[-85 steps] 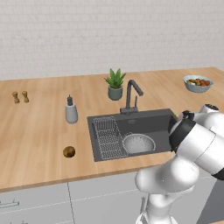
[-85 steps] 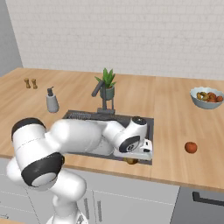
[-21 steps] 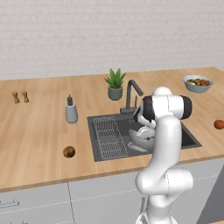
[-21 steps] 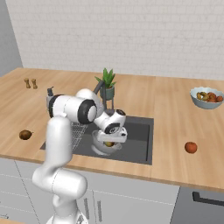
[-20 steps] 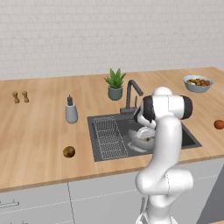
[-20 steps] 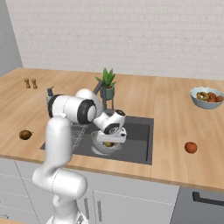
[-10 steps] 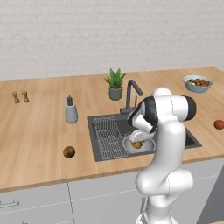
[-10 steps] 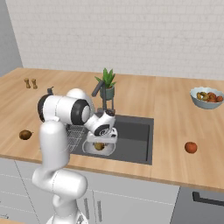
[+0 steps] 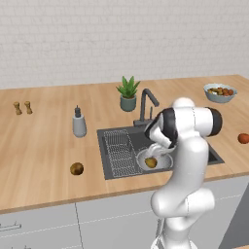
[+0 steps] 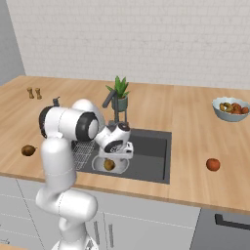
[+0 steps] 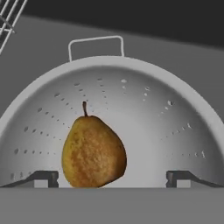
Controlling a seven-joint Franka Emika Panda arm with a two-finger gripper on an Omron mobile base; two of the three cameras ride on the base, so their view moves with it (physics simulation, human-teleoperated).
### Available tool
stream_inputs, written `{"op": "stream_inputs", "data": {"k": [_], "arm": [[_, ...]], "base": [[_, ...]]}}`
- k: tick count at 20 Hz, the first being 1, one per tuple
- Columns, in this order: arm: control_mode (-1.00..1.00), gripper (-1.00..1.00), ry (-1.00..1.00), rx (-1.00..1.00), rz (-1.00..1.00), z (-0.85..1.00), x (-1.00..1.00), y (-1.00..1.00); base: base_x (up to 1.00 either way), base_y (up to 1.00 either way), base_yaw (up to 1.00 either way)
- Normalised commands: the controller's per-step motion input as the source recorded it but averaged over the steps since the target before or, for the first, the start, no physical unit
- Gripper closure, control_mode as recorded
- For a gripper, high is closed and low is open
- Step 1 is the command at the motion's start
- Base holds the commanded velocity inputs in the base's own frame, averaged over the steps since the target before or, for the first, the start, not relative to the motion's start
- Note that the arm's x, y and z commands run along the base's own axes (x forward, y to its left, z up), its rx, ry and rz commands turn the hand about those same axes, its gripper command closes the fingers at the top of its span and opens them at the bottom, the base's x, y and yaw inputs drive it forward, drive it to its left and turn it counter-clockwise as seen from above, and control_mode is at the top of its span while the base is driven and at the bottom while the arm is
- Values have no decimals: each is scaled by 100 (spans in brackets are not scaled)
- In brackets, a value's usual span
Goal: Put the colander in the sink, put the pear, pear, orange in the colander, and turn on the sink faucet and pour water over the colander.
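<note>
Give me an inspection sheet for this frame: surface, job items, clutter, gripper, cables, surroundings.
Surface: wooden counter with a dark sink set into it.
Job items: colander sits in the sink; one pear lies inside it; second pear on the counter left of the sink; orange on the counter to the right; faucet behind the sink, no water seen.
Clutter: wire rack in the sink's left part; soap bottle; potted plant; fruit bowl; two small shakers.
Gripper: gripper open, poised over the colander, pear below the fingertips, not clamped.
Cables: nothing seen.
Surroundings: white brick wall; grey cabinets below.
</note>
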Motion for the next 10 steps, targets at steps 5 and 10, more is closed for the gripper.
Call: {"op": "stream_inputs", "data": {"k": [5, 10], "arm": [[-100, -100, -4, 2, -3, 69, -11, -54], [-100, -100, -6, -1, -12, 76, -17, -23]], "base": [[0, 0, 0], [0, 0, 0]]}}
